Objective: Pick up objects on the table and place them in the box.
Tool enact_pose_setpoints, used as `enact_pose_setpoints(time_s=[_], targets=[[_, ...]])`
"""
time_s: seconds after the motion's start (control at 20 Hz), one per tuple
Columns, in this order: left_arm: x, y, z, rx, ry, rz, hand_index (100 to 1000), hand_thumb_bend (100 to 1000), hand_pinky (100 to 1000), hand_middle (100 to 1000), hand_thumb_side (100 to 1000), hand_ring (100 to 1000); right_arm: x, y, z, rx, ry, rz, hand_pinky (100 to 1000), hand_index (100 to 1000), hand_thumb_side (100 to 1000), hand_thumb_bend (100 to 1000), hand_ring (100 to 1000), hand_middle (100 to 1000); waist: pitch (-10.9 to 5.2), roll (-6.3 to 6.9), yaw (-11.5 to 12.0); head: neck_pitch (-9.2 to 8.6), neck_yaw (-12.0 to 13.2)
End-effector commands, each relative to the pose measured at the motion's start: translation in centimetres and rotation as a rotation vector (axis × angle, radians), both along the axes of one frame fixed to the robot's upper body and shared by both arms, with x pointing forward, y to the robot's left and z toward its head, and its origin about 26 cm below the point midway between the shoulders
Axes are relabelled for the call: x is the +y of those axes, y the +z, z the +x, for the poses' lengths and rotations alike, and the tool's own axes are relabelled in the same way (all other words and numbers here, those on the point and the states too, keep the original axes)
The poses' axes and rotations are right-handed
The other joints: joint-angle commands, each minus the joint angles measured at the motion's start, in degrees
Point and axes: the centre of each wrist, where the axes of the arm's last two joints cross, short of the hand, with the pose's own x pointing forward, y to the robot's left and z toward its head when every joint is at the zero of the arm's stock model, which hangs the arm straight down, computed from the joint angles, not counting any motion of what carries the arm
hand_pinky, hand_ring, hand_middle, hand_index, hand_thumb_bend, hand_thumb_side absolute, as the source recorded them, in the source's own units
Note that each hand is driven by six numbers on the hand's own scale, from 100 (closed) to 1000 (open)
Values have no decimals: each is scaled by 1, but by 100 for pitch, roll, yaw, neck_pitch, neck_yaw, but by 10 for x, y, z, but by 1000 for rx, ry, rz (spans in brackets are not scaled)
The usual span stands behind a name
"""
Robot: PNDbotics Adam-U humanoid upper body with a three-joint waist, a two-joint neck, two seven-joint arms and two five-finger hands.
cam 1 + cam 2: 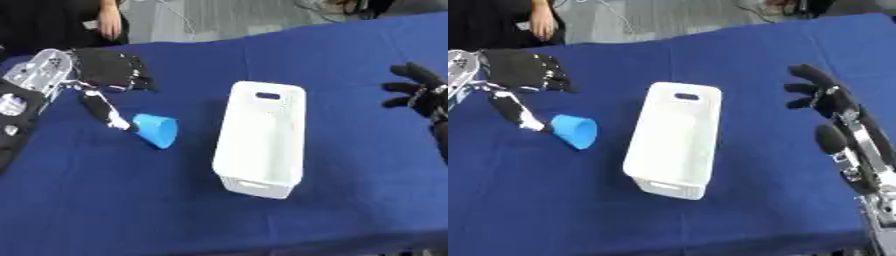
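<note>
Box [261,140]: white, upright, mid tabletop [114,200], blue-covered. Cup [157,130]: blue, on its side, left of box, apart from it. Left hand [109,75]: released, thumb tip at cup's narrow end. Right hand [820,92]: released, at right, well apart from box.

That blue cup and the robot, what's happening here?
The robot's left hand is at a blue cup lying on its side on the blue table, its thumb touching the cup's narrow end. A white box sits beside it, seemingly empty. The right hand hovers open off to the right, holding nothing.
</note>
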Motion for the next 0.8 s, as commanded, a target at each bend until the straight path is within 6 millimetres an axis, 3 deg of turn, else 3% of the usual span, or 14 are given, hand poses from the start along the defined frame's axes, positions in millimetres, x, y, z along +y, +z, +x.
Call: enact_pose_setpoints(time_s=[0.05, 0.8], targets=[[3, 10, 2, -17, 4, 16, 975, 1000, 911, 818, 940, 831, 0, 7, 0, -22, 10, -13, 717, 1000, 1000, 559, 844, 921, -57, -8, -12, -20, 54], [-4, -8, 6, 40, -1, 38, 972, 1000, 910, 822, 945, 830, 2, 8, 2, -28, 18, -9, 716, 1000, 1000, 557, 844, 921, -10, 2, -66, -20, 73]])
